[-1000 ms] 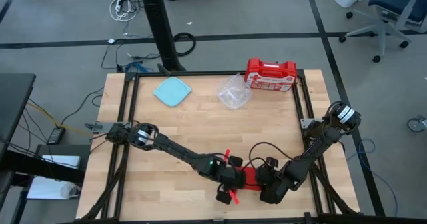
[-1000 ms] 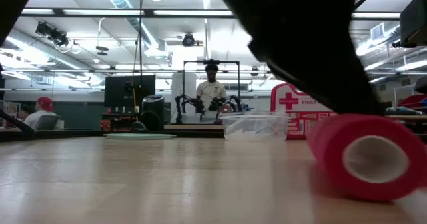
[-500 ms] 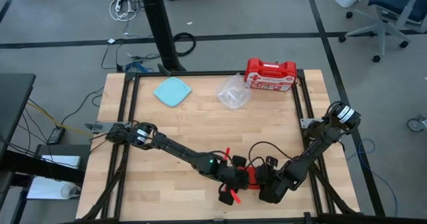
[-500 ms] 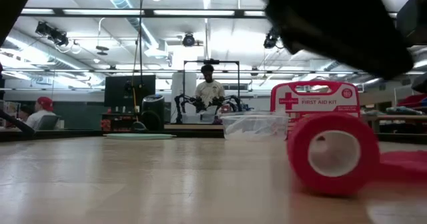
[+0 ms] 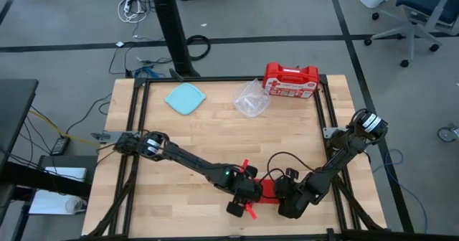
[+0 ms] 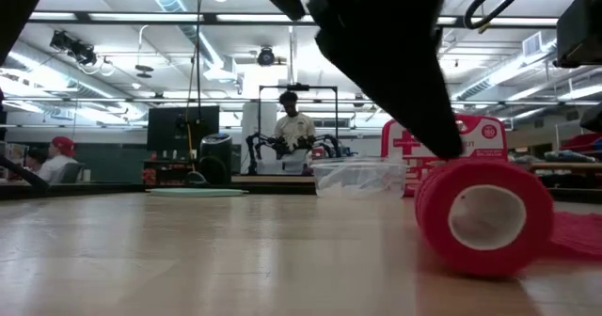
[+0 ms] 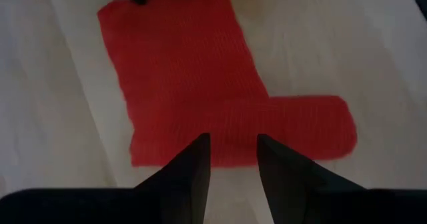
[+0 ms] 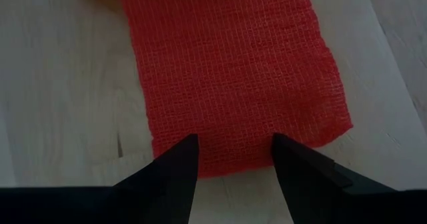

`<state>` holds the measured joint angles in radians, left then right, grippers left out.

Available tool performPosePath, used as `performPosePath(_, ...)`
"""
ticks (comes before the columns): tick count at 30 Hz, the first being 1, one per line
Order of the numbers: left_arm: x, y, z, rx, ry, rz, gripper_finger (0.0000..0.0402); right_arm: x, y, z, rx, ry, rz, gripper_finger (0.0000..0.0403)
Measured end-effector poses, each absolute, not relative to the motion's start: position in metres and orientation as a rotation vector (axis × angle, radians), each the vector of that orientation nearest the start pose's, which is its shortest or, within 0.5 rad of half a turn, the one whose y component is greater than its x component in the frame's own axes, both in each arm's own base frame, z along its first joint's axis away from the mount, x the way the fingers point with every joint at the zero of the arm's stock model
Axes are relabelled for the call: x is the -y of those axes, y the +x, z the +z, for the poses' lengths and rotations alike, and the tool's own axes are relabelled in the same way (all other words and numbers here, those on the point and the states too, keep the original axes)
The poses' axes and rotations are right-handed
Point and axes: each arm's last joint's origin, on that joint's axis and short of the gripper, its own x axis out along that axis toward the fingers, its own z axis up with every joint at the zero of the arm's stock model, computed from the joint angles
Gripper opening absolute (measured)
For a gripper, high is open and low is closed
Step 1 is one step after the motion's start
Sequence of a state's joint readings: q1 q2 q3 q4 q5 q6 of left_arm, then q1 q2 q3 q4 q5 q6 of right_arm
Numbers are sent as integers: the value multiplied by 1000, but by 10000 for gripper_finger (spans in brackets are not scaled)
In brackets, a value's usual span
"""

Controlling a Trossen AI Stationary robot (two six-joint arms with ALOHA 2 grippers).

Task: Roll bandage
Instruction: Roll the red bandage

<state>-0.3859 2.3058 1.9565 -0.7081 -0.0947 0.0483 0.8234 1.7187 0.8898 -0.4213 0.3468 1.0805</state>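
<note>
At the table's near edge we see the bandage, partly rolled, lying between both grippers. The low view alone shows its hollow roll; the wrist views show flat strip beyond it. The left gripper stands parted over the roll, the right gripper parted over the strip's end, neither clamped. Farther off, a clear bag, contents unclear, and a red case whose lettering we cannot read here.

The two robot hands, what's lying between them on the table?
In the high view, the red bandage stretches between the left hand and right hand, its rolled end toward the left one.
</note>
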Motion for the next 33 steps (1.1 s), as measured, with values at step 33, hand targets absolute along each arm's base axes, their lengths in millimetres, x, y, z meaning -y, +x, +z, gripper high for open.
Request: performPosePath(33,194,491,191,-805,249,-333,127,-198,181,192,-1019,448,-236,191)
